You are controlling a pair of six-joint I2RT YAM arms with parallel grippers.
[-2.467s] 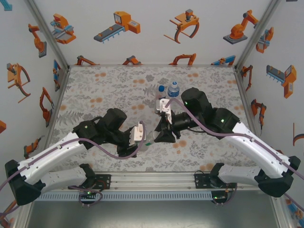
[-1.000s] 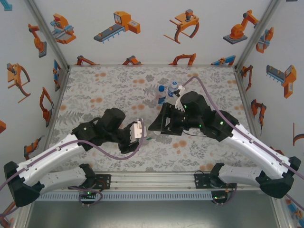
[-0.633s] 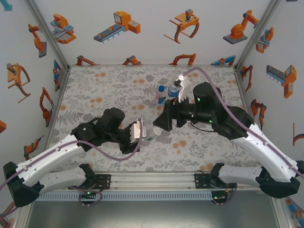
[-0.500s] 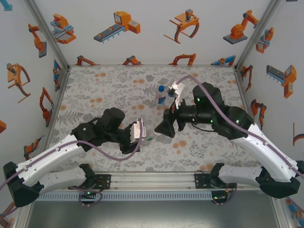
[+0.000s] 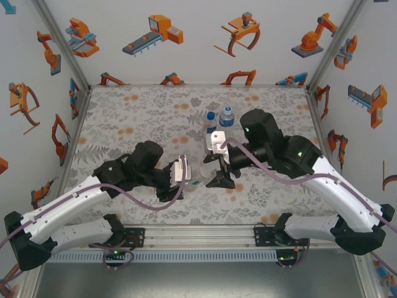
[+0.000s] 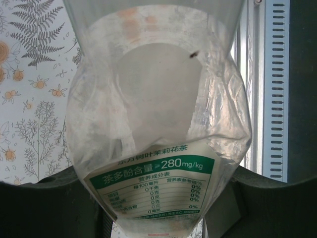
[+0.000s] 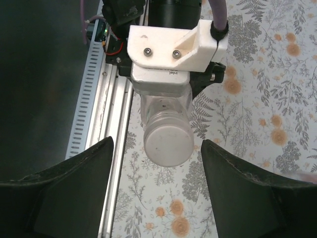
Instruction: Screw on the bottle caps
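Your left gripper (image 5: 189, 180) clamps the bottle (image 6: 158, 148) sideways so its white cap (image 7: 168, 142) faces your right gripper (image 7: 156, 153) — fingers apart, seemingly ready to twist.

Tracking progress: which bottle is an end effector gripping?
The slim white-and-green-label bottle, clamped in the left end effector; the two blue-label bottles stand free farther back.

Table (image 5: 136, 118) with grey leaf-print cloth and orange blossoms, two bottles (image 5: 227, 119) upright side by side just above frame centre, blue caps (image 5: 211, 115) on, metal rail (image 5: 198, 234) along bottom edge.
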